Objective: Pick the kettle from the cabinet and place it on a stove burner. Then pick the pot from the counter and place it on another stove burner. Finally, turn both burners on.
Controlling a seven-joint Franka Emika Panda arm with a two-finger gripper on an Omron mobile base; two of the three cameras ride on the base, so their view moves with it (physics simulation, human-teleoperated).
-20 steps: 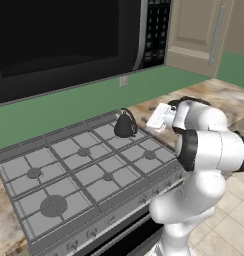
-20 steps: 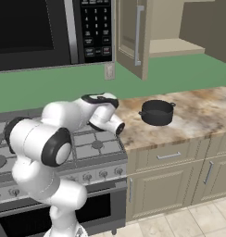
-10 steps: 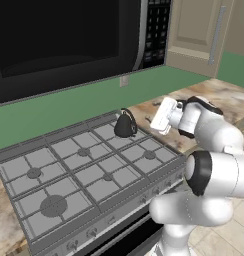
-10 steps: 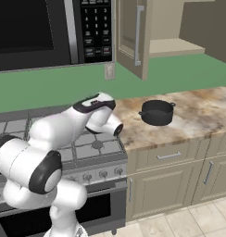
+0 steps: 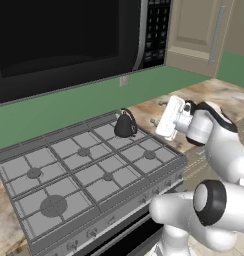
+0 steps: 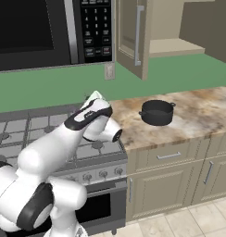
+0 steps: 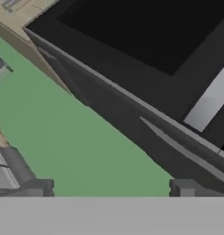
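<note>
Small black cone-shaped kettle (image 5: 125, 125) sits on a rear burner; your two-finger gripper (image 7: 109, 189), fingers spread empty, could clip it swinging toward the wide dark-grey pot (image 6: 156, 112).

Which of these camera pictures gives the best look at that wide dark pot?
The right base view: the pot sits whole and unobstructed on the counter. In the left base view the robot's arm stands in front of that stretch of counter.

We are a big white robot arm (image 5: 229, 155) made of smooth, round, fat parts. Our joints have dark rings and round white caps. Our hand (image 7: 109, 188) is white and flat, with two small dark finger tips (image 7: 182, 187).
</note>
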